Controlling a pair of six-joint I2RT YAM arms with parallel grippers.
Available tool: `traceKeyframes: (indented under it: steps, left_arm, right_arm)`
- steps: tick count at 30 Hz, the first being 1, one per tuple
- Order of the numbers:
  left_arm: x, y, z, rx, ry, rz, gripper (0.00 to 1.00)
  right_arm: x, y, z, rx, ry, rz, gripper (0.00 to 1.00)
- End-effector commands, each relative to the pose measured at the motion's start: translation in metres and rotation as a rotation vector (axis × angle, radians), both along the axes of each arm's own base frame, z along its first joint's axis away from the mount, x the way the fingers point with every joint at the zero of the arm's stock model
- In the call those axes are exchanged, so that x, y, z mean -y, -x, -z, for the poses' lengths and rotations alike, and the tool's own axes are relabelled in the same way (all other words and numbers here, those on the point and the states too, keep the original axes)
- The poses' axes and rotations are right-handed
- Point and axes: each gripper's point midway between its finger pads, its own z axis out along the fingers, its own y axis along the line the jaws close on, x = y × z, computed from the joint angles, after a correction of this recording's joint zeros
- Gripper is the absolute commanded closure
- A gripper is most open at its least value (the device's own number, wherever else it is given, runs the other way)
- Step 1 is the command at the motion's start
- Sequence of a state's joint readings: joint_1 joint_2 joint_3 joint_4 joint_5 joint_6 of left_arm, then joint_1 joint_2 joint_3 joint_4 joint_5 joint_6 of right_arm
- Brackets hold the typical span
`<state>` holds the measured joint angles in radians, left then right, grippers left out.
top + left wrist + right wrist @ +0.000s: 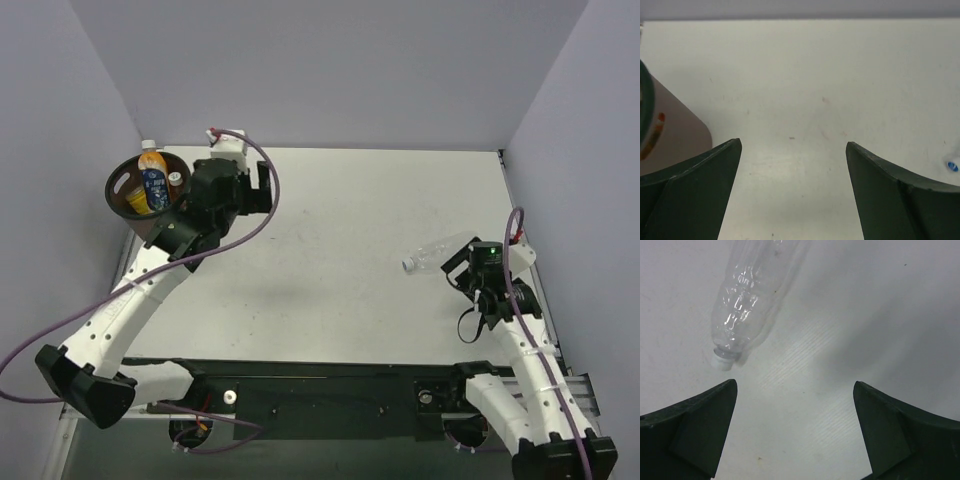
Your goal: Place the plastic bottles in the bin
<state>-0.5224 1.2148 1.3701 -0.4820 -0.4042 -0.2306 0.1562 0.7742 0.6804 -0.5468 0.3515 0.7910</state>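
Labelled bottles (153, 186) sit in the bin (113, 190), far left; beside it the left gripper (794, 145) is released and empty. On the bench (350, 220), right side, the clear bottle (747, 300) lies just beyond the right gripper (795, 385) — also released.

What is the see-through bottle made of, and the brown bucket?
The clear bottle looks like thin glossy plastic: see-through, ribbed, with bright glints. The bin is probably dark brown plastic, smooth with a handle cut-out, though small here.

The bin (117, 190) is dark brown, one bottle (153, 170) orange and blue, the clear bottle (742, 300) white-capped.
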Motion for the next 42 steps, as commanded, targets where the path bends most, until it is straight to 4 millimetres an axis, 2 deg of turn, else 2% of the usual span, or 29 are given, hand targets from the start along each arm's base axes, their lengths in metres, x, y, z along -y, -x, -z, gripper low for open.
traceKeyframes:
  steps: [1,2,3,4,7,10,13,17,18,20,22,28,29,32,34,40,42]
  left_arm:
    - [0.029,0.029,0.057,-0.231,-0.022,0.067,0.03]
    - [0.036,0.035,0.065,-0.248,-0.028,0.085,0.03]
    - [0.040,0.039,0.071,-0.263,-0.015,0.093,0.03]
    - [0.042,0.044,0.085,-0.299,-0.013,0.113,0.03]
    - [0.044,0.050,0.104,-0.334,0.031,0.096,0.03]
    - [0.050,0.057,0.122,-0.374,0.063,0.120,0.03]
    - [0.054,0.061,0.130,-0.394,0.083,0.129,0.03]
    - [0.055,0.063,0.133,-0.409,0.083,0.133,0.03]
    - [0.055,0.063,0.132,-0.407,0.085,0.136,0.03]
    - [0.055,0.063,0.134,-0.411,0.086,0.136,0.03]
    - [0.055,0.065,0.136,-0.422,0.087,0.134,0.03]
    - [0.053,0.067,0.143,-0.468,0.065,0.110,0.03]
    - [0.052,0.067,0.142,-0.466,0.066,0.109,0.03]
    - [0.051,0.066,0.142,-0.467,0.063,0.102,0.03]
    - [0.049,0.063,0.142,-0.477,0.041,0.084,0.03]
    - [0.044,0.047,0.148,-0.526,-0.003,-0.036,0.03]
    - [0.048,0.041,0.143,-0.528,0.073,-0.046,0.03]
  right_arm:
    - [-0.013,-0.039,0.011,0.048,-0.293,0.037,0.06]
    - [-0.015,-0.047,0.018,0.028,-0.340,0.037,0.06]
    - [-0.005,-0.053,0.017,0.036,-0.352,0.073,0.07]
    - [-0.004,-0.059,0.025,0.005,-0.367,0.079,0.06]
    - [0.001,-0.079,0.032,0.006,-0.391,0.094,0.06]
    - [-0.012,-0.101,0.048,0.015,-0.493,0.088,0.07]
    - [-0.022,-0.113,0.063,-0.005,-0.530,0.076,0.07]
    - [-0.028,-0.117,0.079,-0.042,-0.513,0.068,0.08]
    - [-0.031,-0.126,0.077,-0.018,-0.510,0.051,0.08]
    - [-0.037,-0.130,0.084,-0.044,-0.498,0.038,0.09]
    - [-0.040,-0.130,0.090,-0.055,-0.474,0.045,0.15]
    - [-0.045,-0.139,0.091,-0.058,-0.451,0.033,0.25]
    - [-0.054,-0.139,0.089,-0.062,-0.450,0.002,0.27]
    - [-0.066,-0.134,0.077,-0.083,-0.471,-0.056,0.43]
    - [-0.081,-0.131,0.061,-0.080,-0.477,-0.132,0.49]
    - [-0.133,-0.102,0.015,-0.081,-0.460,-0.480,0.52]
    - [-0.149,-0.088,0.004,-0.071,-0.437,-0.597,0.53]
